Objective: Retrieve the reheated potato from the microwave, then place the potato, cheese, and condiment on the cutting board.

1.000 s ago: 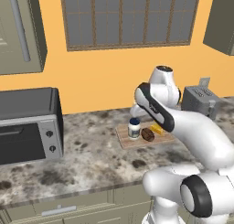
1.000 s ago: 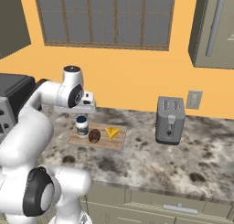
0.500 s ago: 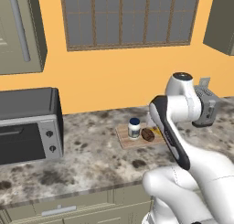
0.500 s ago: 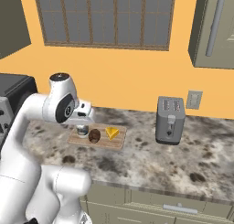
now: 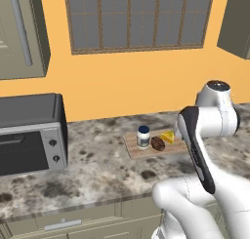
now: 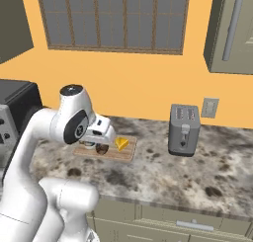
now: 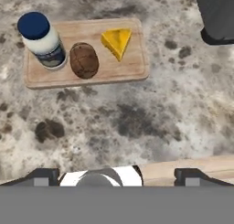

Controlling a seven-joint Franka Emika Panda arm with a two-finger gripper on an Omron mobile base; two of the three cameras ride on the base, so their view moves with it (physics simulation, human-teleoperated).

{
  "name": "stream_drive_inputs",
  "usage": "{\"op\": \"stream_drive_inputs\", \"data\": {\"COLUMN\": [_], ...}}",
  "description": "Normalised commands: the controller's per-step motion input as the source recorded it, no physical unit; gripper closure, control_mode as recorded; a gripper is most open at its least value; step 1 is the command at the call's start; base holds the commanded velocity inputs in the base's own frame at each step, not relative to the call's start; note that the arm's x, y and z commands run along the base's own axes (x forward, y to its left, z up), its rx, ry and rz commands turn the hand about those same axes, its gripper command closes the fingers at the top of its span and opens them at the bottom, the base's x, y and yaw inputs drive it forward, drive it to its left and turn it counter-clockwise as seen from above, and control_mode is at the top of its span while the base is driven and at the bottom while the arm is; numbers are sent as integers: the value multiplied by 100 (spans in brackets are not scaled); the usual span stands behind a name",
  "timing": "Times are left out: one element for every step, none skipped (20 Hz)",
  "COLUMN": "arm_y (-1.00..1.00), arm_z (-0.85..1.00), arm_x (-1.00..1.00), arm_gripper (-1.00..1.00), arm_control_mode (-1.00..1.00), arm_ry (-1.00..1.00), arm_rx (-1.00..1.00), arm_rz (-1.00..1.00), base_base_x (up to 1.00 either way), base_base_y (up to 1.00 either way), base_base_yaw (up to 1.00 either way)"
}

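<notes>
Two-finger gripper (image 7: pixel 116 175) spread wide, holding nothing, high over bare speckled granite counter (image 7: pixel 151 122). Beyond it, well apart, light tan wooden cutting board (image 7: pixel 87 54) carries rough dark brown oval potato (image 7: pixel 84 60) at centre, white blue-lidded condiment jar (image 7: pixel 42 40) and yellow cheese wedge (image 7: pixel 117 42) flanking, none touching.

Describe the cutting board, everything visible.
The cutting board is a thin, light tan wooden rectangle with rounded corners and plank grain lines. It lies flat on the speckled stone counter, between the toaster oven and the toaster. On it, in a row, stand the condiment jar with its dark blue lid, the brown potato and the yellow cheese wedge. Nothing else touches it.
</notes>
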Motion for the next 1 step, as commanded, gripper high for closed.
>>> {"op": "stream_drive_inputs", "data": {"arm_y": [-37], "arm_z": [19], "arm_x": [-11], "arm_gripper": [-100], "arm_control_mode": [-100], "arm_ry": [0], "arm_rx": [0], "arm_rz": [-11], "base_base_x": [0], "base_base_y": [0], "base_base_yaw": [0]}}
